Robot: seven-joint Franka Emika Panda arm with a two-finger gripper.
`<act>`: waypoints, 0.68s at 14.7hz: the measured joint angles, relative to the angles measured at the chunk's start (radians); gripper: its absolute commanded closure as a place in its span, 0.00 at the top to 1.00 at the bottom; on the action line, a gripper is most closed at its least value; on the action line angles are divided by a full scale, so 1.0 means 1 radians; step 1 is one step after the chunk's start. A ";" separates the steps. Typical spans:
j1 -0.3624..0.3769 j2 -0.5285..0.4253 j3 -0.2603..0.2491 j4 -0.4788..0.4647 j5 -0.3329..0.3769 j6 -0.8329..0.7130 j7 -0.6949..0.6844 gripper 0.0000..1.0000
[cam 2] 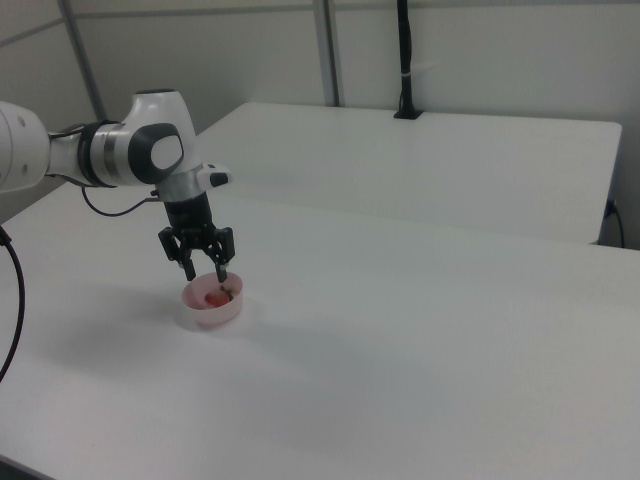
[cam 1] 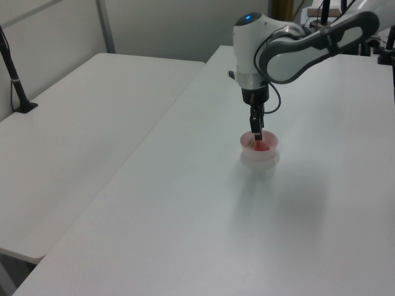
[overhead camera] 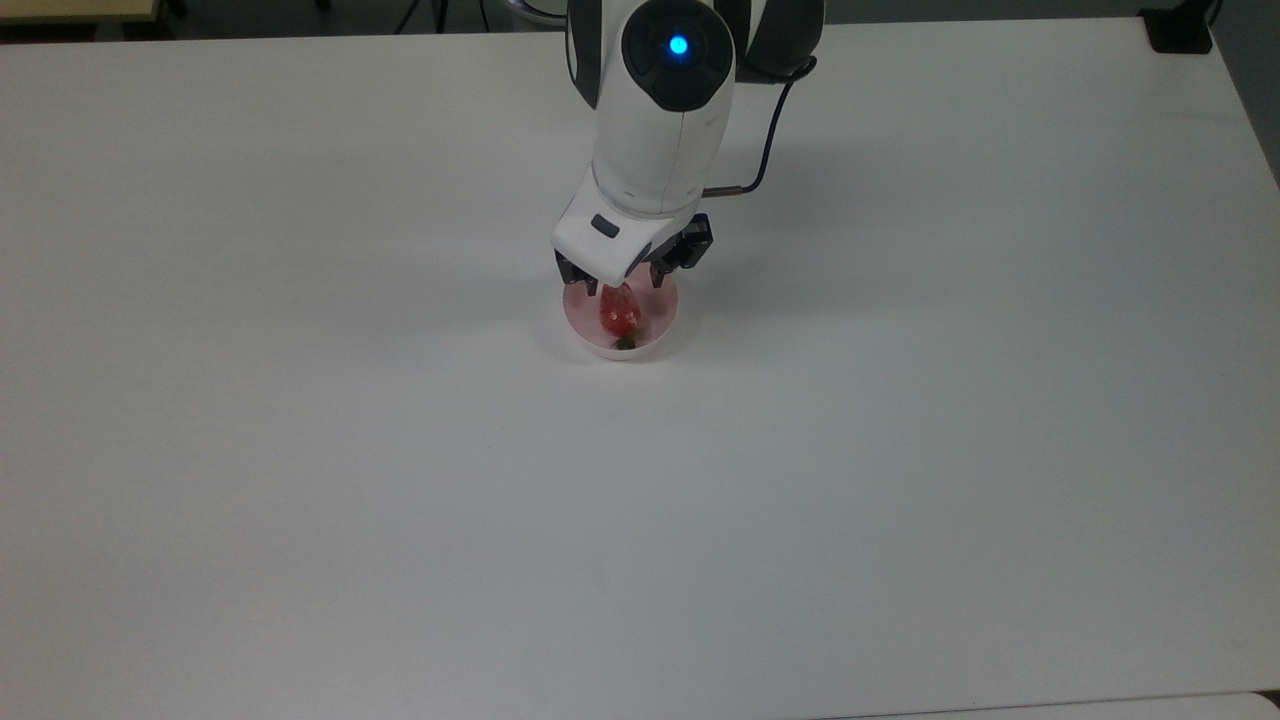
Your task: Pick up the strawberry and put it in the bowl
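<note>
Red strawberry (overhead camera: 620, 316), pink bowl (overhead camera: 665, 322)

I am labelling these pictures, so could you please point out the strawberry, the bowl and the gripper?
strawberry (overhead camera: 620, 315), top view, on its red body inside the bowl.
bowl (cam 2: 200, 316), right view, on its outer pink wall.
gripper (cam 2: 205, 271), right view, midway between the open fingertips.
</note>
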 measured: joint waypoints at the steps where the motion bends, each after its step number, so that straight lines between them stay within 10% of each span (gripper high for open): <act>1: -0.001 0.000 0.000 0.001 0.000 0.001 0.005 1.00; 6: -0.029 -0.076 0.000 0.025 -0.009 -0.034 0.104 1.00; 10: -0.215 -0.265 0.097 0.043 -0.049 -0.210 0.146 1.00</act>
